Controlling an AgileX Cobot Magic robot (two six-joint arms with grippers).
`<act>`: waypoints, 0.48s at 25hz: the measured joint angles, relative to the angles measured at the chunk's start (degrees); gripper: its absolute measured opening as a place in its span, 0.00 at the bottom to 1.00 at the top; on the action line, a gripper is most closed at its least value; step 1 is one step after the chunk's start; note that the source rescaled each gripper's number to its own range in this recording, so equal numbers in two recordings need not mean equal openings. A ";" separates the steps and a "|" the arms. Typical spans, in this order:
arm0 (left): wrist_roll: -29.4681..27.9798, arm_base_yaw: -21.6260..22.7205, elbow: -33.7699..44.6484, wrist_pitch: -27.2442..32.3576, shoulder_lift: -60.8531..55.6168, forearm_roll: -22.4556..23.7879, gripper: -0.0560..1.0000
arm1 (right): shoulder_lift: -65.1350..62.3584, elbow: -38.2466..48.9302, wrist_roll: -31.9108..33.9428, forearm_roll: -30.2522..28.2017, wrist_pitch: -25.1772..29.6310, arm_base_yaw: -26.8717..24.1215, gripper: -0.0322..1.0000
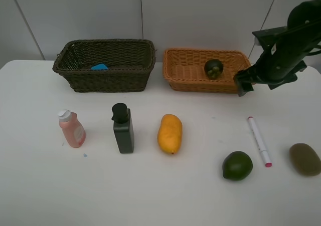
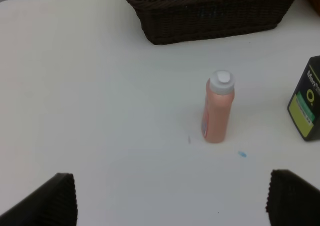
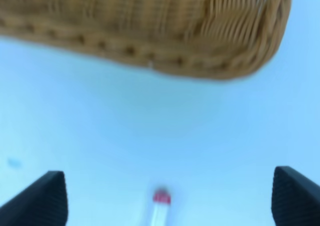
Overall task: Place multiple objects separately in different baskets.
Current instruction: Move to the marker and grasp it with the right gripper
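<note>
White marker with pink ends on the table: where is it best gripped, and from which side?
Probably at mid-barrel, straight from above, jaws across its thin width: the white marker with pink ends lies flat on the white table, bare surface along both long sides, the round green lime apart from it.

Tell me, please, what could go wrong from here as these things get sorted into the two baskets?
1. The right hand hangs open close to the corner of the orange basket; moving off, it might clip the rim and shift it.
2. The marker lies flat beside the round lime; a missed grab could set the lime rolling.
3. The black pump bottle stands tall and narrow; a sideways nudge may topple it.
</note>
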 joint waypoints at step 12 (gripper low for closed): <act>0.00 0.00 0.00 0.00 0.00 0.00 1.00 | 2.89 4.90 0.06 3.71 3.49 0.00 0.98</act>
